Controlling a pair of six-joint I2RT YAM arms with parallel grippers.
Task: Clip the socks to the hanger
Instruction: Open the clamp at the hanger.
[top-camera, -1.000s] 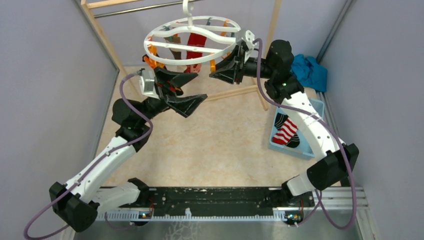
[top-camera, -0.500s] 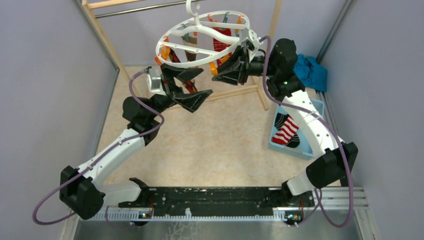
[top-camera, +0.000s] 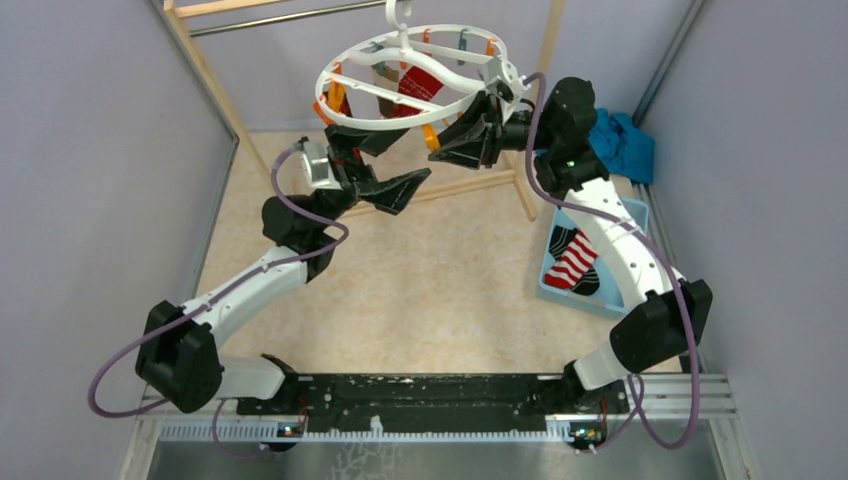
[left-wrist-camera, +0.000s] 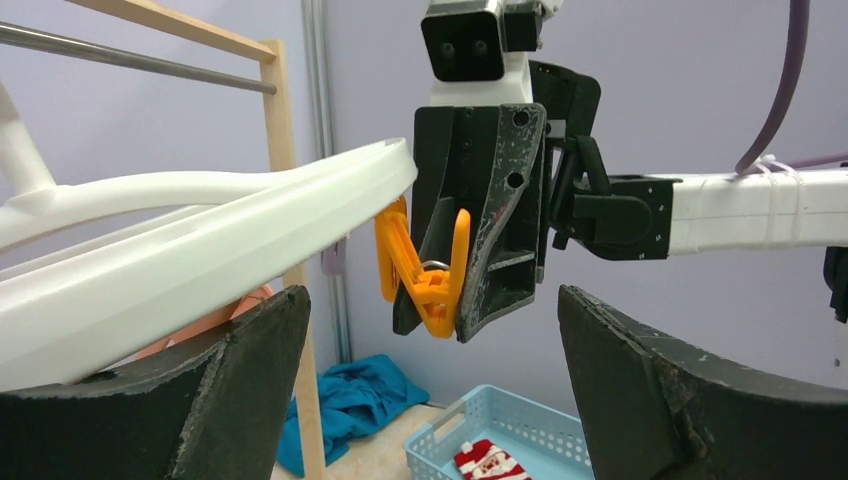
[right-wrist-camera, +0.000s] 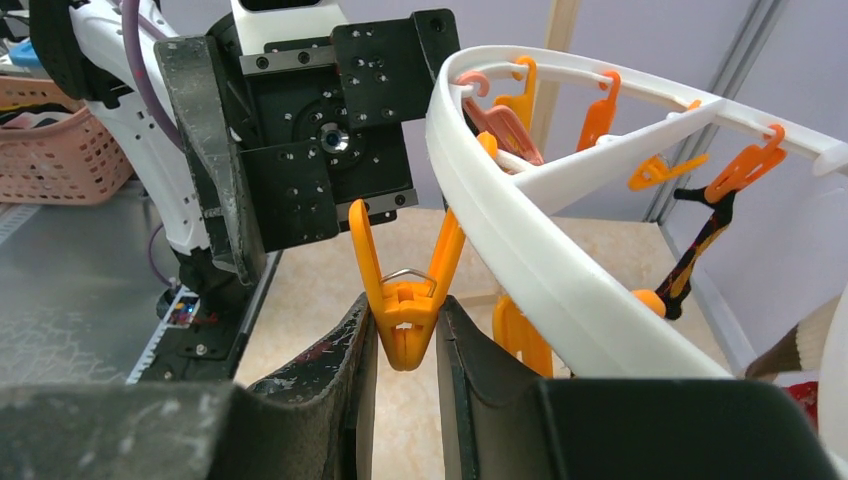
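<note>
Grey-walled bay. Orange plastic clip (right-wrist-camera: 404, 300) on round white plastic hanger (right-wrist-camera: 520, 230) is pinched by right gripper (right-wrist-camera: 405, 330); left gripper (top-camera: 390, 165) spread wide, empty. Firm squeeze advised before striped sock (top-camera: 572, 262) is fed.

The beige table (top-camera: 430, 290) bears a pale blue basket (top-camera: 575, 298) partly under the right arm (top-camera: 625, 255), a teal cloth heap (top-camera: 620, 142) beside that arm's wrist, and, I think, the wooden rack's foot bar (top-camera: 470, 185) below it.

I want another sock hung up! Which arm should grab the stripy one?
Probably left: the left gripper is open and empty, while the right gripper squeezes an orange clip on the hanger.
</note>
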